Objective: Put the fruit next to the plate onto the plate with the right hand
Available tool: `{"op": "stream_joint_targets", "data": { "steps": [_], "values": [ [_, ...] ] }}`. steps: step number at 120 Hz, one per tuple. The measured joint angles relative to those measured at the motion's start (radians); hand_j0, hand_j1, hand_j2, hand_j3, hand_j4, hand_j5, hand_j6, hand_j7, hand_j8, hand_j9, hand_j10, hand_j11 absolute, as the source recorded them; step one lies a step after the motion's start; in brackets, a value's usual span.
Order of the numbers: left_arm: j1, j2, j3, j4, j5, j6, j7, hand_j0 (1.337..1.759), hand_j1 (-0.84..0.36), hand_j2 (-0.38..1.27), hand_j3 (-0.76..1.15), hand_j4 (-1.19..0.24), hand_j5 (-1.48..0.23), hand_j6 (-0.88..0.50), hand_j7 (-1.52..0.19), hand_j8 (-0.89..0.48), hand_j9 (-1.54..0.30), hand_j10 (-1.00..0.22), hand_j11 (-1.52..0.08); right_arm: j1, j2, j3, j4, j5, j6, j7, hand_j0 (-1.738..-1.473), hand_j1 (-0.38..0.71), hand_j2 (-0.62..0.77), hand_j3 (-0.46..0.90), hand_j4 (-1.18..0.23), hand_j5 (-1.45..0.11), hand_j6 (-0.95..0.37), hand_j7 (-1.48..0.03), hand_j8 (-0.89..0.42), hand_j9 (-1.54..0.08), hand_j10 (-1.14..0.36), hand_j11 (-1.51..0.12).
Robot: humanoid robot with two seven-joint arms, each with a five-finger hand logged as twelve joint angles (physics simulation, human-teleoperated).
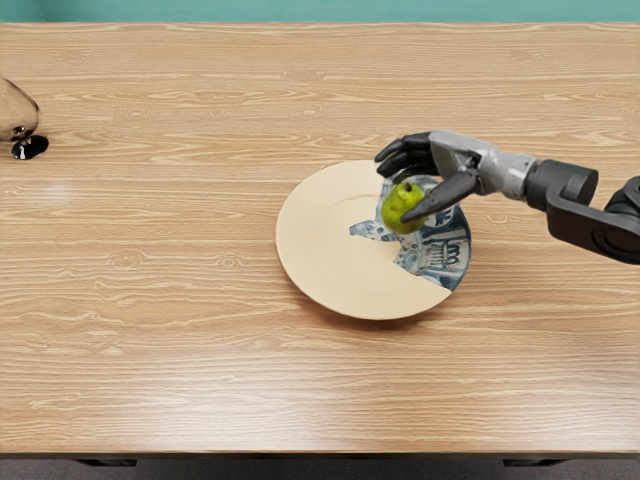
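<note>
- Yellow-green fruit [401, 205] is gripped by the right hand [440, 165], over the right part of the plate [320, 240].
- The plate is cream with a blue-and-white printed patch; its marks are too small to read.
- Wooden bench [200, 350], with a glass [18, 120] at its left edge.

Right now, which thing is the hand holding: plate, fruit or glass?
The green fruit, in the right hand over the plate; the glass stands apart, far left.
</note>
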Motion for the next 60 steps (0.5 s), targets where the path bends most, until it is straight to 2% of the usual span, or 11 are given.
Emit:
{"op": "stream_joint_targets", "data": {
  "steps": [14,29,50,60],
  "values": [
    [0.0,0.0,0.0,0.0,0.0,0.0,0.0,1.658,0.35,0.0,0.0,0.0,0.0,0.0,0.0,0.0,0.0,0.0,0.0,0.001,-0.033,0.0,0.0,0.009,0.022,0.0,-1.657,-0.11,0.02,0.0,-0.26,-0.34,-0.25,-0.34,-0.2,-0.34,-0.18,-0.34],
    [0.0,0.0,0.0,0.0,0.0,0.0,0.0,1.658,0.35,0.0,0.0,0.0,0.0,0.0,0.0,0.0,0.0,0.0,0.0,0.006,-0.105,0.004,-0.001,0.035,0.111,-0.004,-1.657,-0.2,0.01,0.0,-0.16,-0.21,-0.15,-0.2,-0.12,-0.2,-0.11,-0.21],
    [0.003,0.0,0.0,-0.001,0.0,-0.001,0.0,1.658,0.35,0.0,0.0,0.0,0.0,0.0,0.0,0.0,0.0,0.0,0.0,0.028,-0.191,0.006,-0.003,0.15,0.19,-0.079,-1.658,-0.27,0.0,0.0,-0.08,-0.11,-0.08,-0.11,-0.07,-0.11,-0.07,-0.11],
    [0.023,0.0,0.0,-0.001,-0.001,-0.001,0.0,1.658,0.35,0.0,0.0,0.0,0.0,0.0,0.0,0.0,0.0,0.0,0.0,0.033,-0.234,0.006,-0.004,0.21,0.2,-0.101,-1.658,-0.28,0.0,0.0,-0.07,-0.09,-0.07,-0.08,-0.06,-0.09,-0.05,-0.09]
  ]
}}
